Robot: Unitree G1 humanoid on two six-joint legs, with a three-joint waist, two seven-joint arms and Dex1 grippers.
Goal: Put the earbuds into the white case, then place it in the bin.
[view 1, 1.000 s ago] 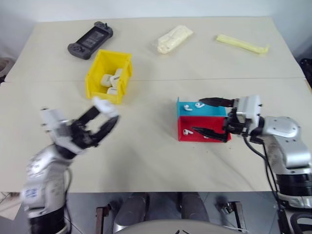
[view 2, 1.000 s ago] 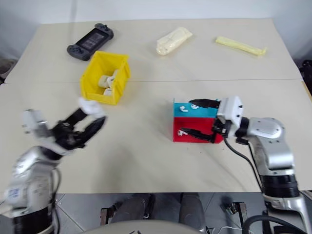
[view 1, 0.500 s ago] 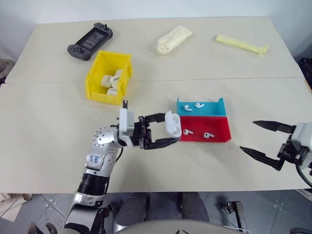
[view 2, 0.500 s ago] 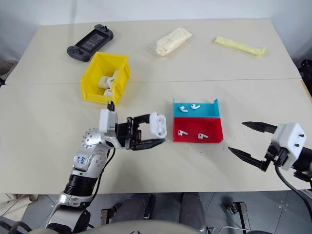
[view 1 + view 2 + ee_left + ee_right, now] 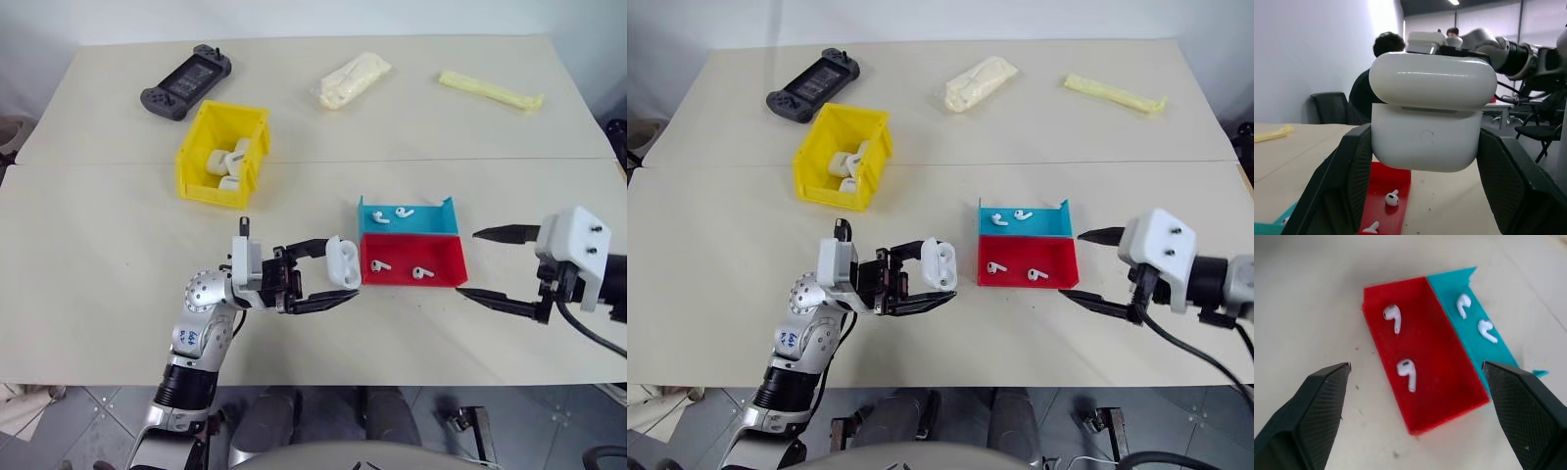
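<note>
On the beige desk [image 5: 118,255], the left gripper [image 5: 328,286], clamped on the white case [image 5: 342,262], has swung beside the red tray [image 5: 446,269]; right gripper [image 5: 490,264], apart, has pulled back, earbuds [image 5: 380,264] unpicked.

Four earbuds [image 5: 1396,317], several white cases [image 5: 343,262], one yellow bin [image 5: 257,127], one red tray [image 5: 446,275], one blue tray [image 5: 431,221], one game controller [image 5: 185,81], two wrapped packets [image 5: 355,78]

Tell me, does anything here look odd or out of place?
Nothing is spilled or broken. One quirk: the left pincer holds the white case above the table with its lid open, while four earbuds lie loose in the red tray and blue tray. The right pincer hangs open beside them.
</note>
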